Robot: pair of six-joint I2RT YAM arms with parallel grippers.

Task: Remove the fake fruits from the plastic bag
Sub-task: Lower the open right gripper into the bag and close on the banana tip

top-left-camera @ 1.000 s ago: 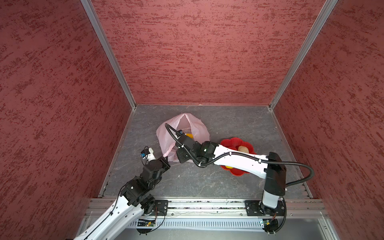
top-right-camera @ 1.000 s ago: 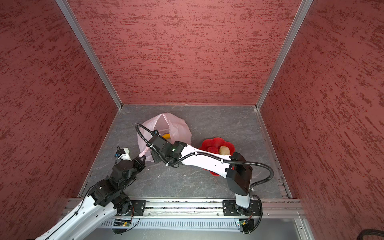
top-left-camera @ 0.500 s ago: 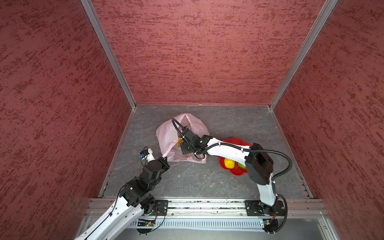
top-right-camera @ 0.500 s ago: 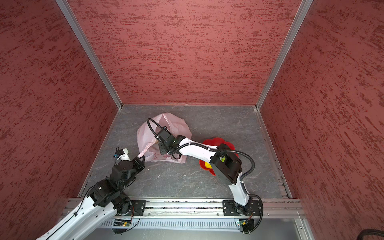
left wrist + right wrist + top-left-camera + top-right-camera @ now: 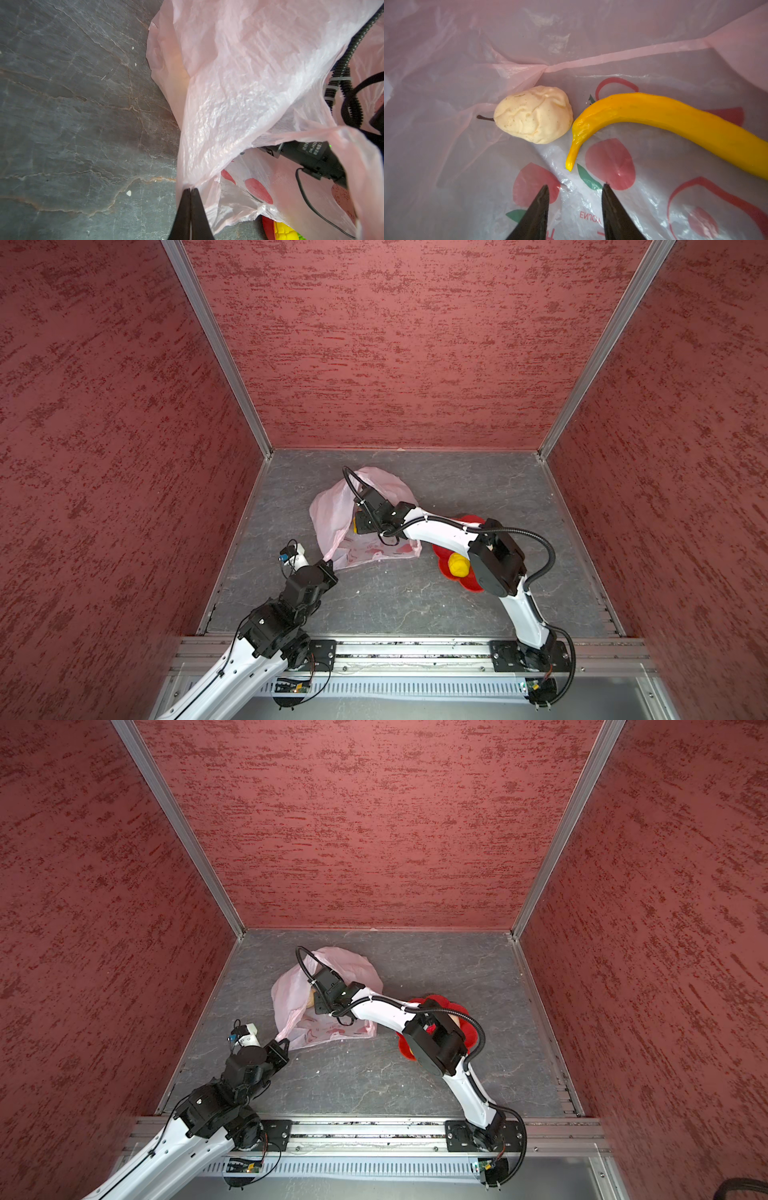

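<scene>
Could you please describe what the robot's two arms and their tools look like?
Both arms are alike: the left arm and right arm have white link shells and bulky black joint housings. A ribbed black cable loops along the right one. The left tool and right tool each end in two slim, pointed black fingers.

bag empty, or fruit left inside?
Not empty. In the right wrist view a yellow banana and a beige fruit lie inside the plastic bag, just ahead of the open right gripper.
</scene>
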